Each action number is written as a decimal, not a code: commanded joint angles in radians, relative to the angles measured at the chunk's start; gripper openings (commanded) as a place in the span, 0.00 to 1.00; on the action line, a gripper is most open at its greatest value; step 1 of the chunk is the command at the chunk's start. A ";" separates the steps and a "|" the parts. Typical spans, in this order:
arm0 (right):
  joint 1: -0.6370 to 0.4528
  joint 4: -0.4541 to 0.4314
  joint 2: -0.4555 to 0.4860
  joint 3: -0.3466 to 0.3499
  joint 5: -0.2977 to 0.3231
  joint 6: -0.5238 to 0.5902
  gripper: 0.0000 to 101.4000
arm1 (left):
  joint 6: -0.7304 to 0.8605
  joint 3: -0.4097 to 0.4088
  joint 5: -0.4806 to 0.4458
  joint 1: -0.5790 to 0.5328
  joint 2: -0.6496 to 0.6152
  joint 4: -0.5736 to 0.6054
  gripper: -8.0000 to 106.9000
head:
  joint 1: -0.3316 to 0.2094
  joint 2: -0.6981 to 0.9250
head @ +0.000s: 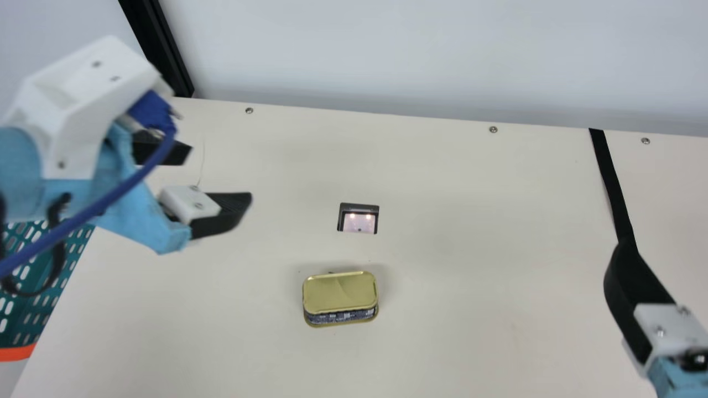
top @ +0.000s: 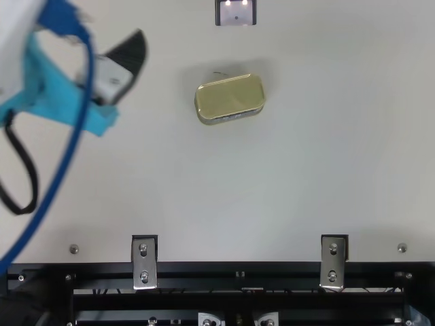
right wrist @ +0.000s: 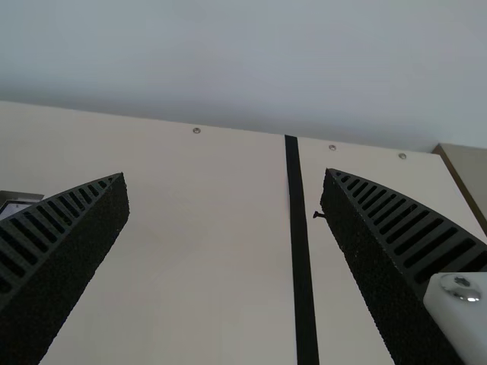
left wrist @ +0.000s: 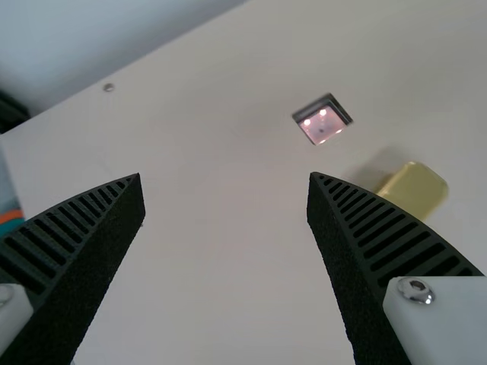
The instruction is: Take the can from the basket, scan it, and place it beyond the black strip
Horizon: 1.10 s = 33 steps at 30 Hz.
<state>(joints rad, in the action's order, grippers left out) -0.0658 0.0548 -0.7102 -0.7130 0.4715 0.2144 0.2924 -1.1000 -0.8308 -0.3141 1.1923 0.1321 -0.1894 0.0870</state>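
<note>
We have the can (head: 340, 293) lying flat on the cream counter (head: 470, 287), gold face up, with a dark printed side toward us. It sits apart from the scanner (head: 358, 218), on our side of it. The scanner is let into the surface, with small lights glowing in its pinkish window. The black strip (head: 611, 185) runs from the counter's far edge toward us, well to the right of both, and screws dot that edge.

Behind the counter we see a pale grey wall (head: 387, 50), with a black post (head: 168, 55) at the left. A tan panel (right wrist: 466, 179) stands at the right in the right wrist view. Our teal basket (head: 19, 352) with its orange rim is at the left, partly behind the left arm. Along the near edge, the top view shows a black rail (top: 197, 270) with metal brackets (top: 144, 263).

Our left gripper (head: 220, 172) is above the left part of the counter, its fingers spread. Our right gripper (head: 636, 293) is at the right by the strip, also spread wide, with the counter and strip visible between its fingers.
</note>
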 commanded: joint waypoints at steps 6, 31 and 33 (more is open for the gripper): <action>-0.063 0.196 -0.230 -0.159 0.019 0.273 1.00 | -0.097 0.155 0.078 0.094 -0.171 -0.054 0.85 | -0.008 0.000; -0.432 0.861 -0.730 -0.308 0.418 1.051 1.00 | -0.034 0.566 0.076 0.429 -0.571 0.039 0.85 | -0.008 0.000; -0.417 0.872 -0.747 -0.296 0.423 1.061 1.00 | -0.034 0.584 0.066 0.440 -0.580 0.042 0.85 | -0.008 0.000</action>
<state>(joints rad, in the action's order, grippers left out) -0.4902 0.9189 -1.4480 -1.0151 0.8907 1.2711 0.2588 -0.5166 -0.7626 0.1263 0.6118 0.1739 -0.1894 0.0870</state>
